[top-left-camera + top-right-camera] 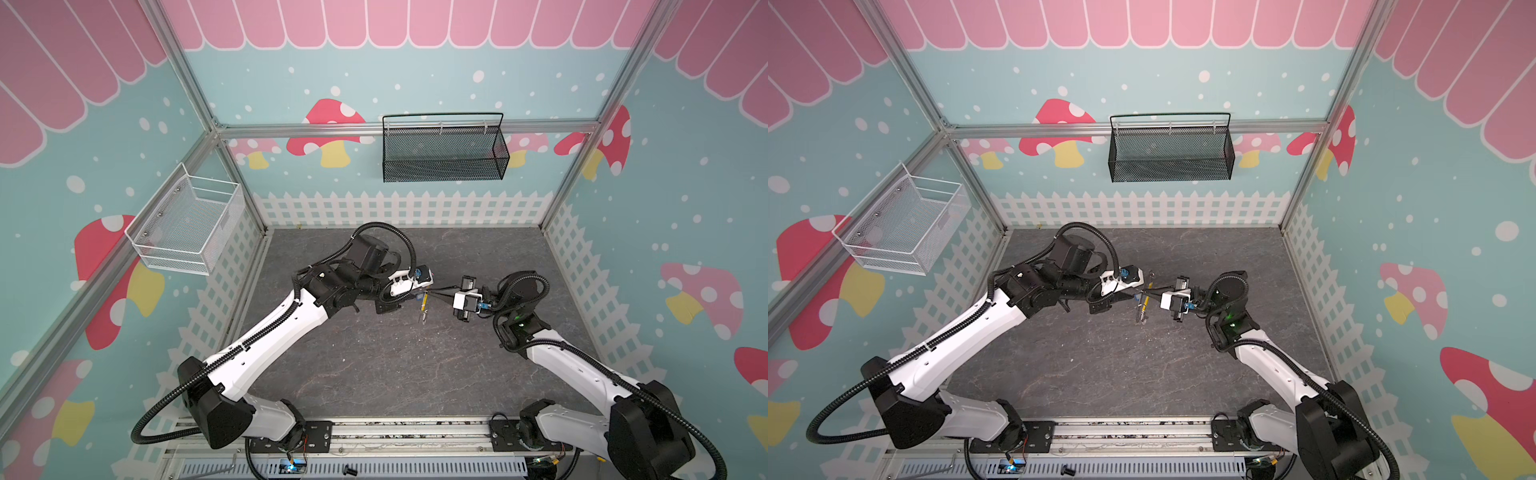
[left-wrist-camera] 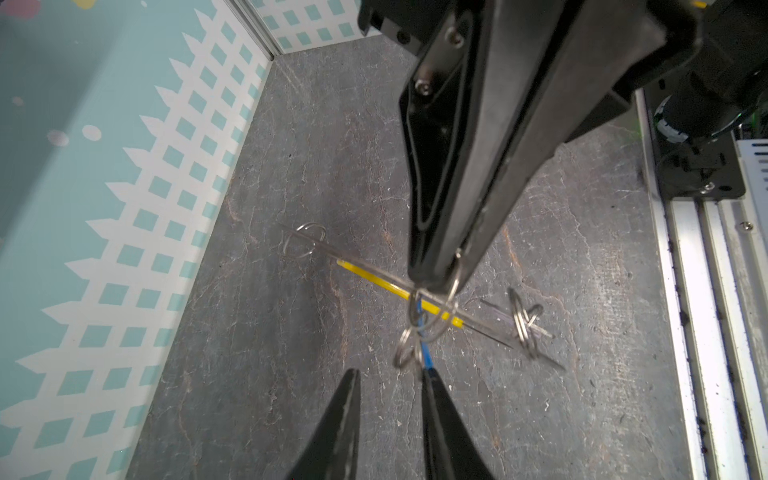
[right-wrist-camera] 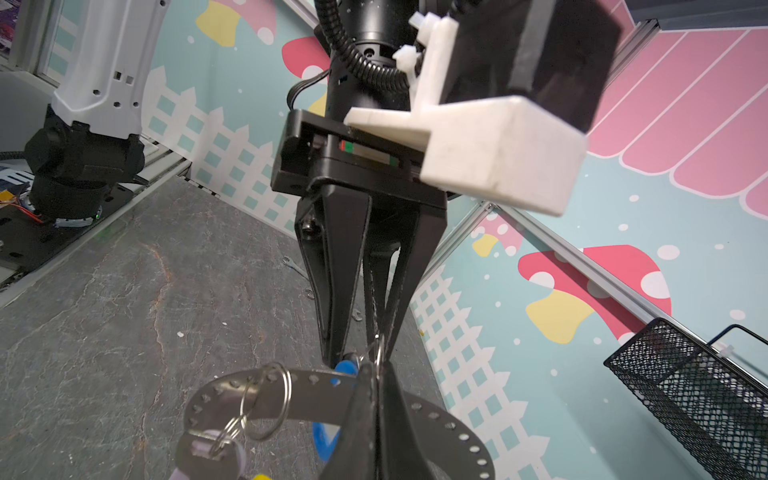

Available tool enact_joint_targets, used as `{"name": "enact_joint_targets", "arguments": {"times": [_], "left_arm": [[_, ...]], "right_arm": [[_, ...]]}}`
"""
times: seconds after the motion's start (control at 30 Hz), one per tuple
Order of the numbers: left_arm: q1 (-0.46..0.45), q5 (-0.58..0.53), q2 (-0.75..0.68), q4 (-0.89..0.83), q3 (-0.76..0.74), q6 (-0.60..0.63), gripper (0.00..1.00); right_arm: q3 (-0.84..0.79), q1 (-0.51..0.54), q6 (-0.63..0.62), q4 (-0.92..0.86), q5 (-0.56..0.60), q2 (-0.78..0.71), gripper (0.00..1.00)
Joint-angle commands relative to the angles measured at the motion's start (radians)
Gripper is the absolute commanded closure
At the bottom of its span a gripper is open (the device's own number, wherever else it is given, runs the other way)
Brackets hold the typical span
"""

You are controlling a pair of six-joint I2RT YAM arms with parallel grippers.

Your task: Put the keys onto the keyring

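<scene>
Right gripper: you see your right gripper (image 3: 376,370) clenched, its two fingers pressed together on the keyring (image 3: 436,417).
Left gripper: your left gripper (image 2: 390,374) is released, with a clear gap between its two black fingers (image 2: 351,411). It points tip to tip at the right gripper.
Keyring: in the right wrist view it is a grey hoop dotted with small holes, curving out to both sides of the right gripper's tips. In the left wrist view you see it edge-on as a thin line, its yellow segment (image 2: 365,276) running up to those tips. In both top views it hangs between the two grippers over the tabletop (image 1: 374,365).
Blue tag: the blue tag (image 3: 344,369) sits just beside the right gripper's tips, against one finger of the left gripper and not pinched. You cannot tell whether its ring is round the hoop.
Lilac-tagged key: the lilac-tagged key (image 3: 208,455) hangs off to one side of the right gripper, and its split ring (image 3: 266,399) loops over the hoop.
</scene>
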Motion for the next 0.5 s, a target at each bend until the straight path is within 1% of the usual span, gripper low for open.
{"name": "enact_joint_targets", "arguments": {"times": [0.0,0.1,0.17,0.47], "left_arm": [[0.006,0.088,-0.026,0.09,-0.017,-0.04,0.73],[0.006,0.156,-0.055,0.158,-0.07,-0.026,0.77],[0.005,0.184,-0.078,0.202,-0.113,-0.012,0.77],[0.006,0.175,-0.122,0.303,-0.181,-0.008,0.75]], "right_arm": [[-0.004,-0.001,0.015,0.053,-0.047,0.009,1.0],[-0.008,-0.002,0.025,0.067,-0.045,0.013,1.0],[-0.011,-0.001,0.034,0.079,-0.043,0.014,1.0],[-0.007,-0.003,0.08,0.124,-0.084,0.036,1.0]]}}
